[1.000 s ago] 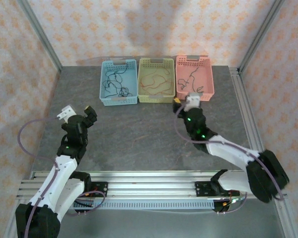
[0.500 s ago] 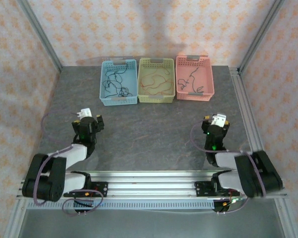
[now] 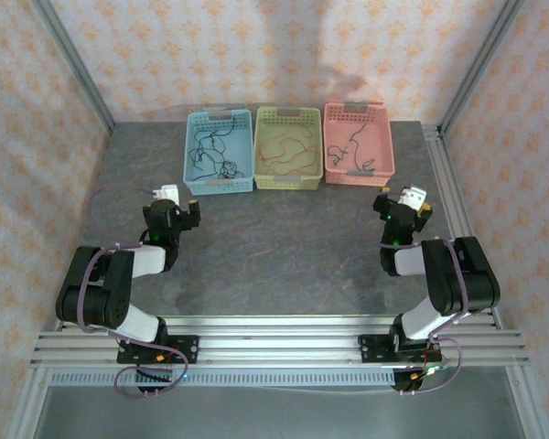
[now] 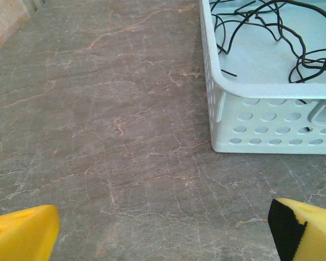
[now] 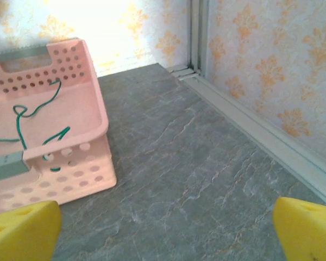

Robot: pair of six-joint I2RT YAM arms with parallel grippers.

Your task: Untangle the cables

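At upper centre the limp, likely light cables (image 3: 227, 168) are offering loops to pinch; left tool (image 4: 163, 231), right tool (image 5: 163, 231) are gaping.

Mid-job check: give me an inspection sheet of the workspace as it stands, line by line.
Surface: grey stone-look table, bare between arms and baskets.
Job's things: black cable in the blue basket; orange-red cable in the green basket; dark green cable in the pink basket.
Clutter: nothing seen.
Grippers: left gripper and right gripper both open, empty, short of the baskets.
Cables: lilac hoses run along the arms, away from the baskets.
Surroundings: patterned walls, metal frame posts, rail at the near edge.
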